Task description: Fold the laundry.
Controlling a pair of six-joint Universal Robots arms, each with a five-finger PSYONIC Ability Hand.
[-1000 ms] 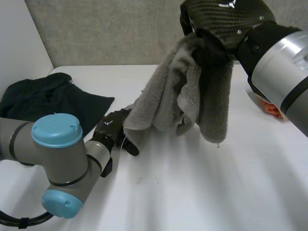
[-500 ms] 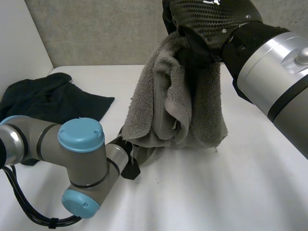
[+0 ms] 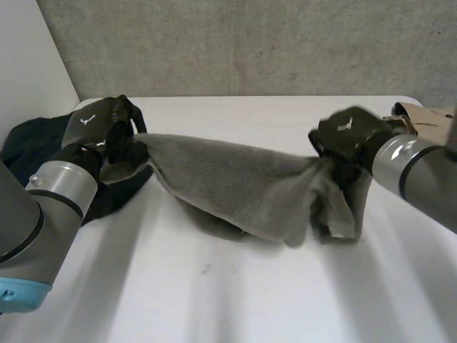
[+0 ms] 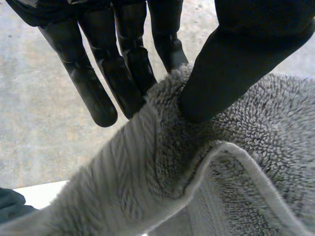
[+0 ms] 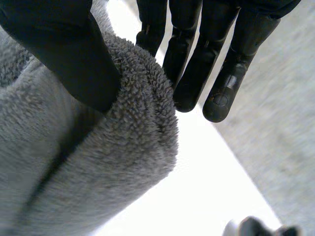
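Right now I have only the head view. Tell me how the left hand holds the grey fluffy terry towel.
Observer: In the left wrist view, the left hand pinches the grey fluffy terry towel at its edge, thumb against straight fingers.
Operator: Now report the right hand.
Observer: In its own wrist view, the right hand pinches a thick bunched fold of the towel between thumb and straight fingers, above the white table.

The arms reach in from either side, hands well apart. The left hand (image 3: 106,130) pinches the towel (image 3: 228,186) between thumb and straight fingers (image 4: 101,86); the right hand (image 3: 348,136) grips likewise.
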